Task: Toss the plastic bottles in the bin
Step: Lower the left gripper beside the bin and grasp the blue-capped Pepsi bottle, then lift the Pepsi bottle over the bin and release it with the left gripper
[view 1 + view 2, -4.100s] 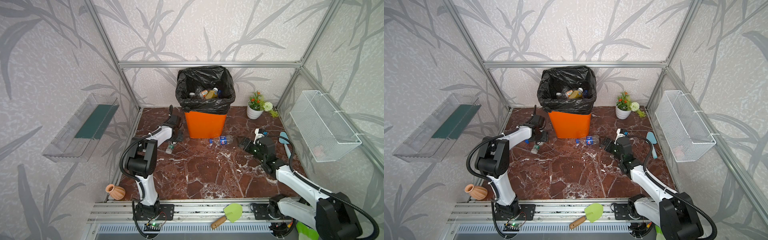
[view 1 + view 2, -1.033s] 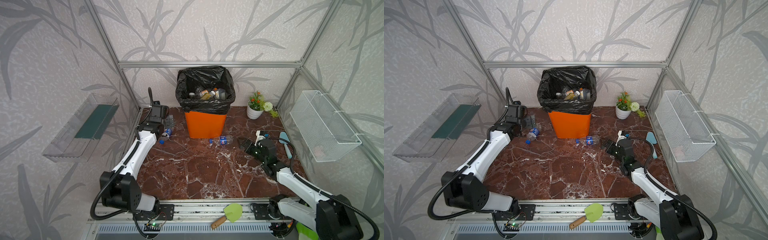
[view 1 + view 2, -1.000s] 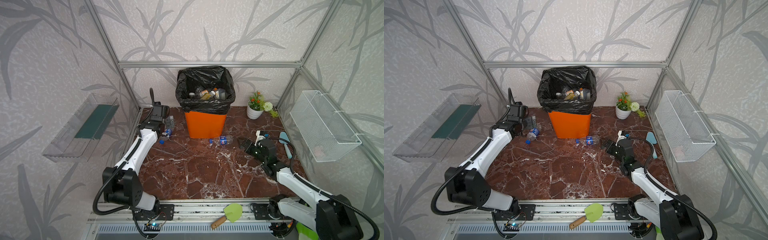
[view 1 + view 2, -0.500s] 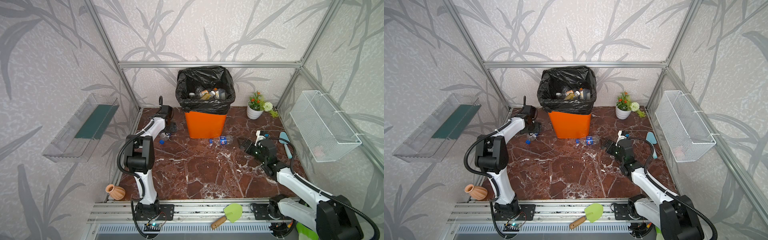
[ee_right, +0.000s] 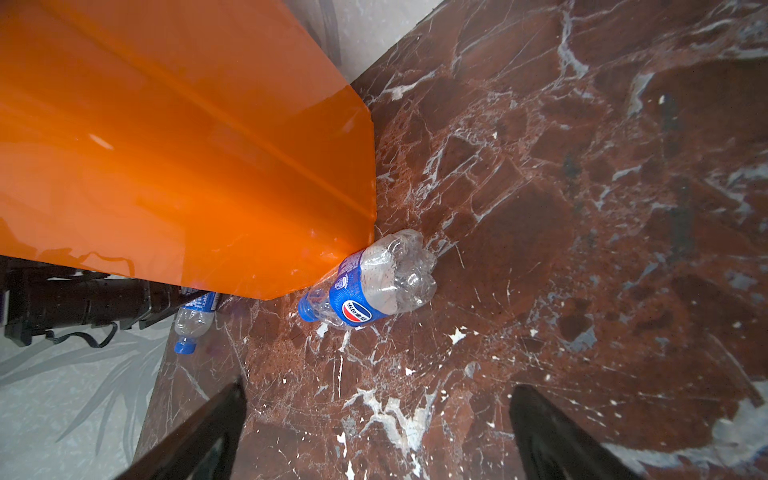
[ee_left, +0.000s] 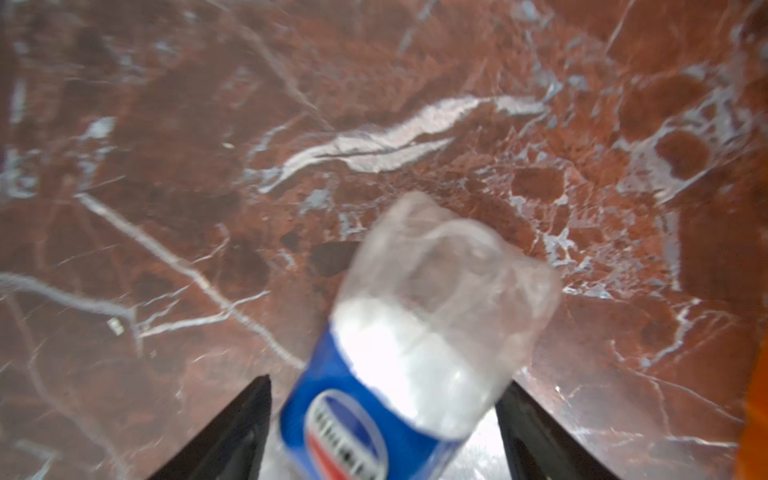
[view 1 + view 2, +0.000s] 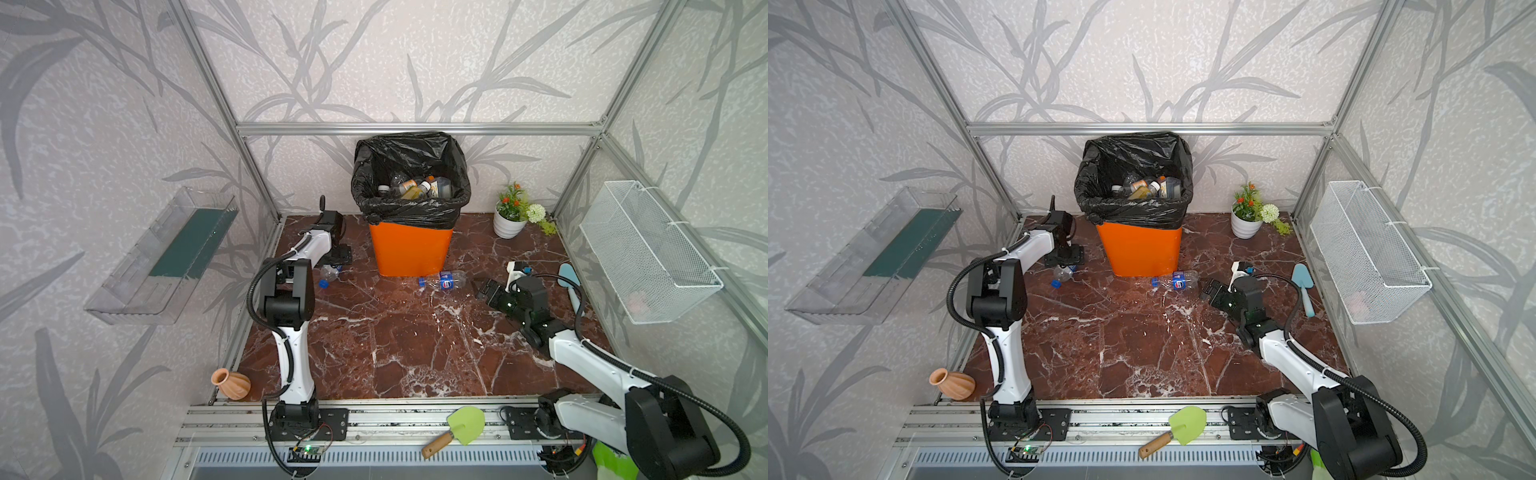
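Left claw (image 6: 385, 380) open, straddling blue-label bottle (image 6: 415, 353) lying on red marble bench (image 7: 395, 340). Small gaps both sides, view bit blurry tho. In top view that spot is just left of orange bin (image 7: 409, 249), upper centre of frame. Right claw (image 5: 379, 386) wide, nothing in it, facing second bottle (image 5: 374, 282) lying against bin's bottom corner. More bottles (image 7: 415, 188) piled inside bin.
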{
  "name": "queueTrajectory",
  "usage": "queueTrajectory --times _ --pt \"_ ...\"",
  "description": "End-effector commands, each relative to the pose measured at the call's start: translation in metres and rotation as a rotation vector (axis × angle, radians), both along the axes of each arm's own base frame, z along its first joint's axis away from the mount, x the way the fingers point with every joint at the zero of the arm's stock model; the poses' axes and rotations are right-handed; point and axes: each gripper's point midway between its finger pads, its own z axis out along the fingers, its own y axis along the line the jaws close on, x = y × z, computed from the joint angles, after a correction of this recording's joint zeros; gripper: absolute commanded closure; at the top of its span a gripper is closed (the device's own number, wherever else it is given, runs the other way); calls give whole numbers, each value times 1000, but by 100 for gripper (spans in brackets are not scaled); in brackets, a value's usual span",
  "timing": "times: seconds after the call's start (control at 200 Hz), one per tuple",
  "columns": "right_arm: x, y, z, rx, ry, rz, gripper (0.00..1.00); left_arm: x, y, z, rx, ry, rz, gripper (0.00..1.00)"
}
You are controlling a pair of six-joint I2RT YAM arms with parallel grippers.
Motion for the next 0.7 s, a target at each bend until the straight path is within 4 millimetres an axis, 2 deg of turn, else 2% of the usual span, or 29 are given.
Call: queueTrajectory --times 0.0,0.145,0.34,0.42,0.56,0.645,0.695 --pt "9 1 19 5 -56 1 1 -6 -9 -6 -52 50 -41 20" --pt "9 2 21 7 -61 3 1 -13 -14 -11 -81 64 -36 37" --pt "8 2 21 9 -61 5 1 -26 -18 -1 -126 13 -5 60" --pt "7 2 22 13 -64 7 1 -33 -21 4 -150 -12 10 66" --pt "4 0 25 9 -71 0 1 -43 -25 27 -198 -90 38 66" --pt "2 -2 27 6 -75 -4 1 -47 -29 52 -238 -171 52 67" --pt "1 -3 27 3 -77 -6 1 -49 -32 74 -268 -235 56 67"
